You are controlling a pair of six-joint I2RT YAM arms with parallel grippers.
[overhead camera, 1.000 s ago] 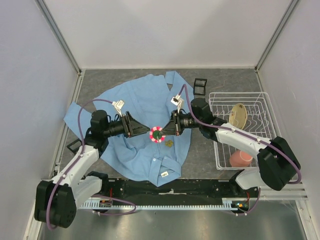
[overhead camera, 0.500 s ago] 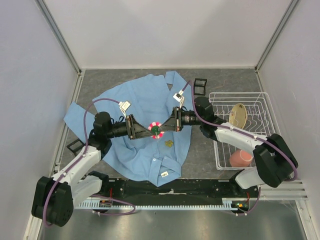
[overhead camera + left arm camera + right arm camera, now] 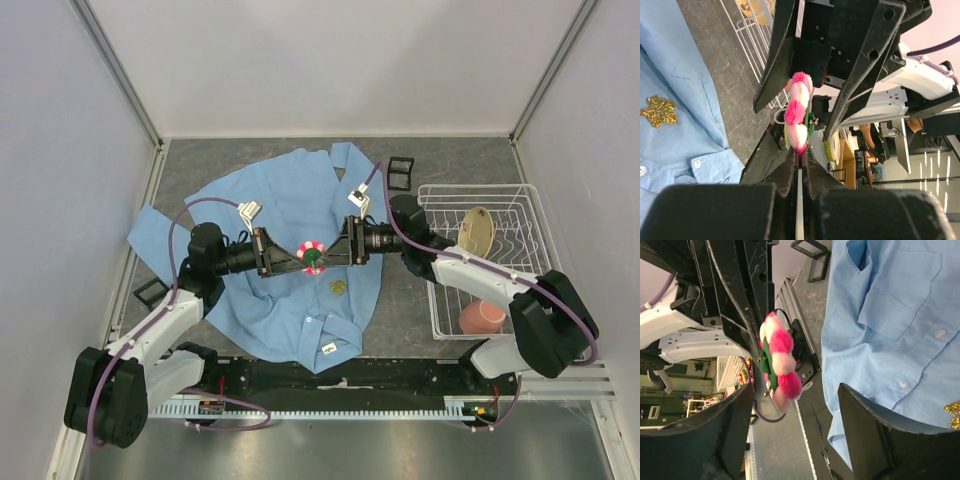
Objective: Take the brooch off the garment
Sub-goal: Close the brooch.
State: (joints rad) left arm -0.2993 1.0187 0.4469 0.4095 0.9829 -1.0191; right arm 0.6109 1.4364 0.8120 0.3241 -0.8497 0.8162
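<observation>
Once my left gripper [image 3: 290, 262] pinched shut on the pink flower-shaped brooch [image 3: 313, 255], my right gripper [image 3: 336, 255] opened empty, handover done, brooch off the light-blue shirt [image 3: 290, 195].

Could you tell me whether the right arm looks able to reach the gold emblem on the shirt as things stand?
Probably yes: the gold emblem lies uncovered on the shirt close to the right hand, which is open and grips nothing. The left hand, shut on the brooch, is not over the emblem.

wire rack [image 3: 440, 210], pink cup [image 3: 483, 316], gold emblem [image 3: 339, 288]
</observation>
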